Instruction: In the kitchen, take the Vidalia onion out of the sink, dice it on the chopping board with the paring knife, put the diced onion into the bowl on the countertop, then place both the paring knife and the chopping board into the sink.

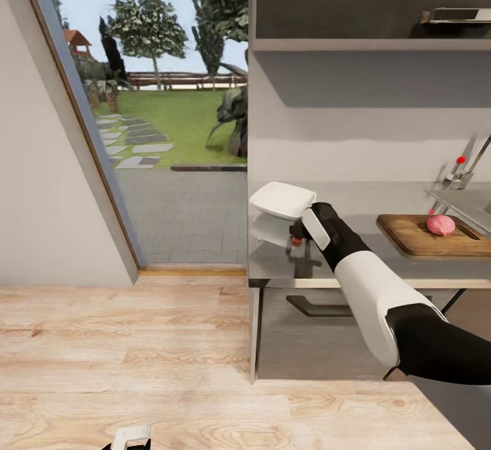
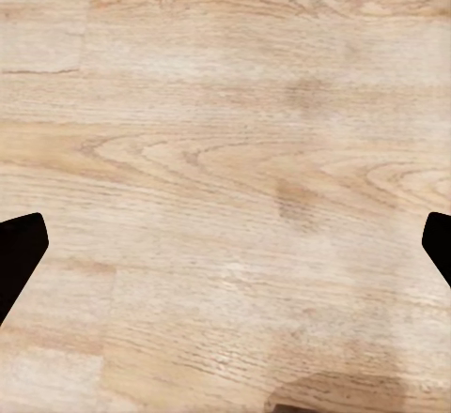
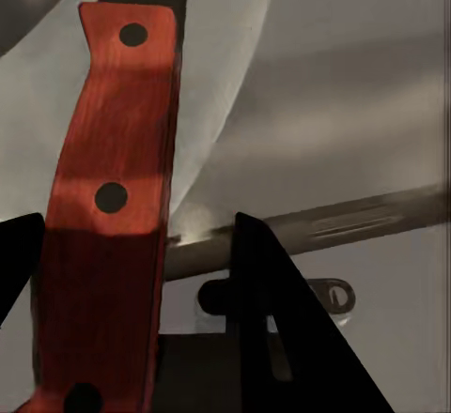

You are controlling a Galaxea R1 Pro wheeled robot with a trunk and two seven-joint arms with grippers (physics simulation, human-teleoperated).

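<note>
While the onion (image 1: 441,225) sits whole on the board (image 1: 423,237), close to the board's far edge and beside the sink (image 1: 470,201) with its tap (image 1: 462,167), the knife (image 3: 103,216) is clamped in the right claw (image 1: 298,237), which hovers by the bowl (image 1: 283,200) at the left end of the surface (image 1: 354,262). That end drops straight to wooden floor (image 1: 136,361), with open room leftward to a glass door (image 1: 164,95). The left claw (image 1: 129,438) hangs low over the floor, its fingers (image 2: 19,253) spread apart with nothing between them.
</note>
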